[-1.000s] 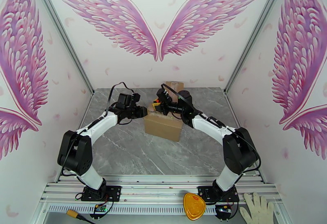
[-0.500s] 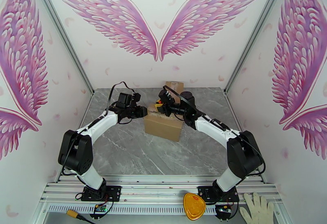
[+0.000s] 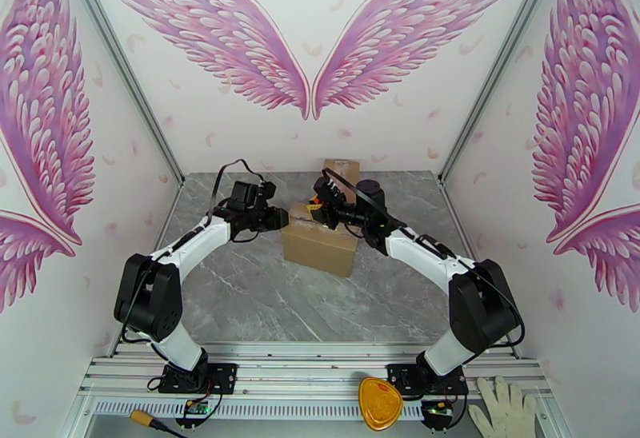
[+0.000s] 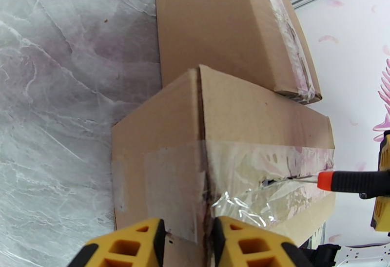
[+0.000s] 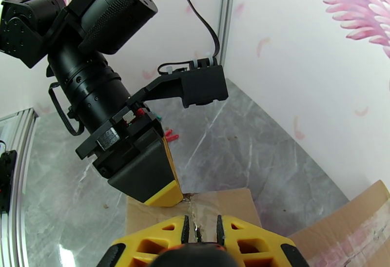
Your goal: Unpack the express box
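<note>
The express box (image 3: 320, 245) is a brown carton sealed with clear tape, standing mid-table. My left gripper (image 3: 282, 218) is at its left end; in the left wrist view its yellow fingers (image 4: 189, 243) are shut on the box's taped end edge (image 4: 202, 165). My right gripper (image 3: 318, 206) hovers over the top of the box, shut on a cutter with a black and orange handle (image 4: 353, 183). The cutter's blade is stuck in a slit in the tape along the top seam (image 4: 273, 181). In the right wrist view, the yellow fingers (image 5: 200, 234) clamp the handle above the box top (image 5: 229, 204).
A second cardboard box (image 3: 342, 169) lies just behind the first, close to the back wall. Small red bits (image 5: 170, 135) lie on the marble table. A yellow-orange object (image 3: 379, 404) and a white glove (image 3: 506, 408) rest on the front rail.
The right gripper has shifted slightly to the right along the top of the box with the cutter. The left gripper has stayed at the box's left end.
</note>
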Available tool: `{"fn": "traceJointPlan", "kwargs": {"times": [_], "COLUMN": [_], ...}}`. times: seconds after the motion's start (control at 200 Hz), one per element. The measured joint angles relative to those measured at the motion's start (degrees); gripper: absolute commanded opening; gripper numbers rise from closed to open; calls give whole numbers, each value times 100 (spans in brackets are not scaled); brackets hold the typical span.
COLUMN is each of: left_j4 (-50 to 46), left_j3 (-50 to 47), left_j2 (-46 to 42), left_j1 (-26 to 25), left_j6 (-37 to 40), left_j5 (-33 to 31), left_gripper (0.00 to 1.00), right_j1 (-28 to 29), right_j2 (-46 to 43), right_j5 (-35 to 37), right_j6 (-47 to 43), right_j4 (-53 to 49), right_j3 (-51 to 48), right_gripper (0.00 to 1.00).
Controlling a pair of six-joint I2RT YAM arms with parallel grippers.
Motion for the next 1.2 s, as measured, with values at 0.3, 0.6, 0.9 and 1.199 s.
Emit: {"fn": "traceJointPlan", "kwargs": {"times": [0.3, 0.6, 0.9, 1.199], "left_j4": [-33, -48, -39, -46], "left_j3": [59, 79, 101, 111], "left_j2": [44, 63, 87, 94], "left_j1": [0, 0, 0, 0], "left_j6": [20, 46, 59, 66], "left_j5": [22, 31, 68, 74], "left_gripper": [32, 31, 30, 29], "right_j1": [-50, -92, -136, -162], "right_j2": [-188, -295, -363, -459], "right_j5": [46, 76, 85, 90], "right_j6": [-85, -109, -188, -280], "right_j4": [-46, -68, -157, -319], "right_j3": [-142, -234, -289, -289], "right_gripper": [0, 0, 0, 0]}}
